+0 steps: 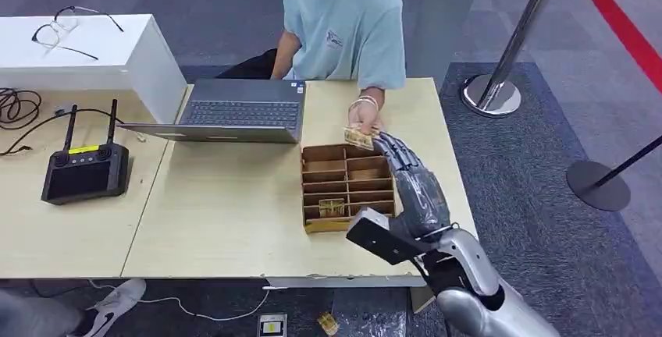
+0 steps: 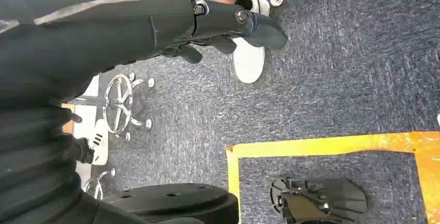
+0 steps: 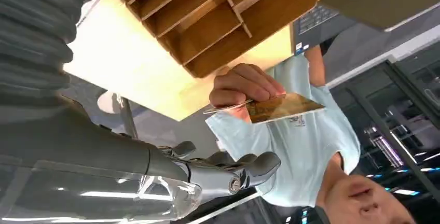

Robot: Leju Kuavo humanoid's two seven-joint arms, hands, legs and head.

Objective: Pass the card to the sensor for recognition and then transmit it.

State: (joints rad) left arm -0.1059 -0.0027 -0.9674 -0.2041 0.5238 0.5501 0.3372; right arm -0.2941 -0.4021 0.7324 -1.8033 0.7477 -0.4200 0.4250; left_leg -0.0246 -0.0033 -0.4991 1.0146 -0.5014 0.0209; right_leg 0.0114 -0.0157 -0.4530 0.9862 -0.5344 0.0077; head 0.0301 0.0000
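Listing the item first: one card (image 1: 359,137), yellowish, pinched in the person's hand (image 1: 365,117) at the far edge of the table (image 1: 234,212), just beyond the wooden divider tray (image 1: 347,187). In the right wrist view we see the same card (image 3: 283,108) held by one end between the person's fingers (image 3: 244,84), the free end pointing away from their palm.

Right hand (image 1: 410,185): stretched forward over the tray's right side, fingertips close to the card. Its fingers are released and extended, grasping nothing; the wrist view shows a clear gap between them and the card.

Left hand (image 2: 228,24): hanging low over the carpet, fingers loosely bent, holding nothing that we can see.

Further entries: a second card-like item (image 1: 331,208) lying in a near compartment of the tray; a laptop (image 1: 238,111) beside the tray; a black controller (image 1: 84,172) well apart to the left. We cannot make out any sensor.

Risks as we judge them:
- if the person lets go before our fingers clamp, the card drops into the tray or off the table edge
- a closing grip that catches only the card's tip may let it swivel or slip out
- the forearm passes low over the tray wall and could nudge it
- fingers closing late may press on the person's hand instead of the card
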